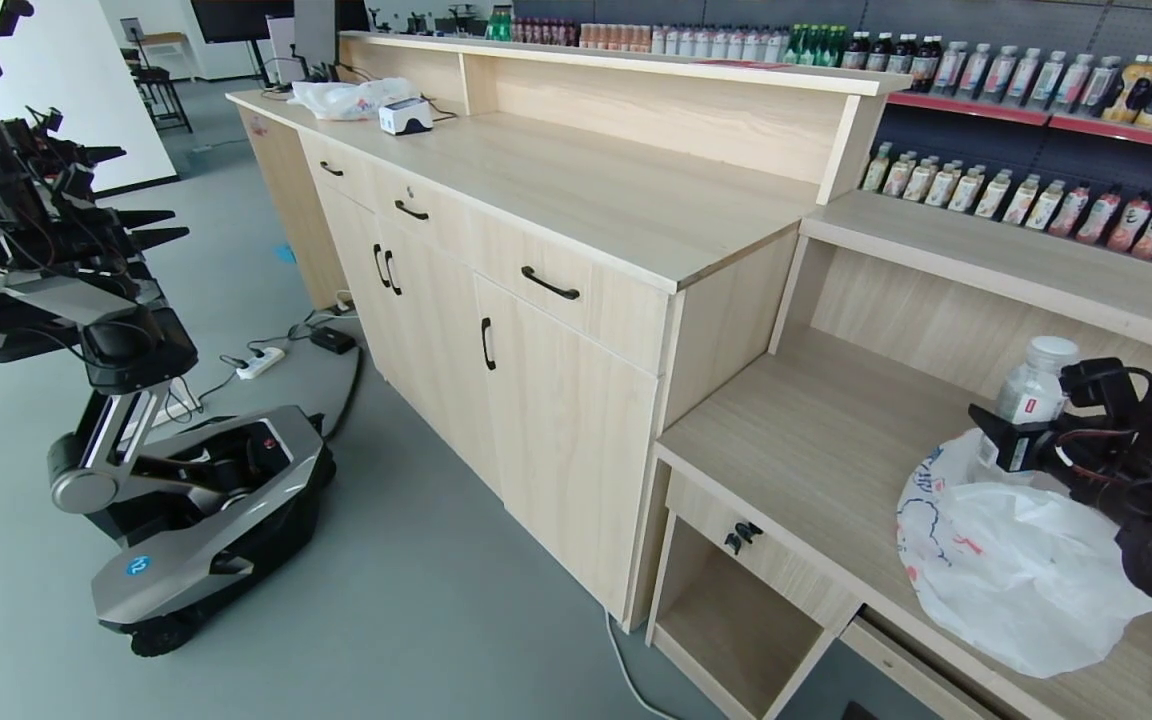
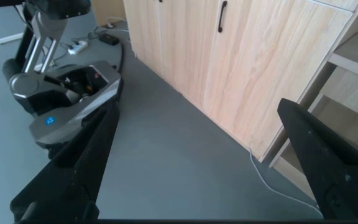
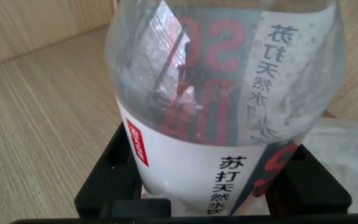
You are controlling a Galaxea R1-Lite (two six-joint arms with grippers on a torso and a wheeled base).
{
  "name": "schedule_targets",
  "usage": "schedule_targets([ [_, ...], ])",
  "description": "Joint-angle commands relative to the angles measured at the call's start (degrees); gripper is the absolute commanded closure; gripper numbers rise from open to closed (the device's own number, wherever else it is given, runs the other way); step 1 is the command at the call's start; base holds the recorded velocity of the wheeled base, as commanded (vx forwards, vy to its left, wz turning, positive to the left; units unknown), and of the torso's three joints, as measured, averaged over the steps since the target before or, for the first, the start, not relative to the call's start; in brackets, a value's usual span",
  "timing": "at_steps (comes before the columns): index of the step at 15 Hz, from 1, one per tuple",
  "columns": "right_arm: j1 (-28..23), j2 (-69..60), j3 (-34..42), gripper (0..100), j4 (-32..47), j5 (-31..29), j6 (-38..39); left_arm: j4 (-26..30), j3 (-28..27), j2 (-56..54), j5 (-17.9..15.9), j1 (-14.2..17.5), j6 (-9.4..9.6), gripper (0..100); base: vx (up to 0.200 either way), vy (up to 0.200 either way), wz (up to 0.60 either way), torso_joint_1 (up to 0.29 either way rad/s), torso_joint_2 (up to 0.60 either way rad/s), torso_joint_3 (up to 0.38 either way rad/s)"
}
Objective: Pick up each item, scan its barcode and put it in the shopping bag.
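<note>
In the head view, the right jaws clamp a clear bottle (image 1: 1032,384) with a white cap, held upright just above the white shopping bag (image 1: 1016,575) lying on the low wooden counter (image 1: 816,440). In the left wrist view, the left jaws stand wide apart with nothing between them, over the grey floor (image 2: 166,155) beside a wooden cabinet (image 2: 260,56). In the right wrist view, the bottle's red-and-white label sits between the black jaws, with the bag just beside.

Bottle (image 3: 222,106) carries Chinese label print (red, black)
</note>
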Motion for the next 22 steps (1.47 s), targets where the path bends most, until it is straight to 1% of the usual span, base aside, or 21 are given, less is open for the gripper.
schedule_targets([
  [1, -2.1, -3.8, 3.1, 100, 0.1, 1.0, -0.3, 0.0, 0.0, 0.0, 0.0, 0.0, -0.03, 0, 0.000, 0.000, 0.00, 0.000, 0.00, 0.000],
  [3, -3.6, -2.1, 5.2, 100, -0.7, 1.4, -1.1, 0.0, 0.0, 0.0, 0.0, 0.0, -0.03, 0, 0.000, 0.000, 0.00, 0.000, 0.00, 0.000],
  [5, -3.8, 1.5, 4.8, 100, -4.6, 1.9, -1.0, 0.0, 0.0, 0.0, 0.0, 0.0, -0.03, 0, 0.000, 0.000, 0.00, 0.000, 0.00, 0.000],
  [7, -3.8, 5.0, 4.3, 100, -8.7, 4.8, -1.2, 0.0, 0.0, 0.0, 0.0, 0.0, -0.03, 0, 0.000, 0.000, 0.00, 0.000, 0.00, 0.000],
  [22, -4.6, 10.6, 2.1, 100, -8.8, 5.4, -2.3, 0.0, 0.0, 0.0, 0.0, 0.0, -0.03, 0, 0.000, 0.000, 0.00, 0.000, 0.00, 0.000],
])
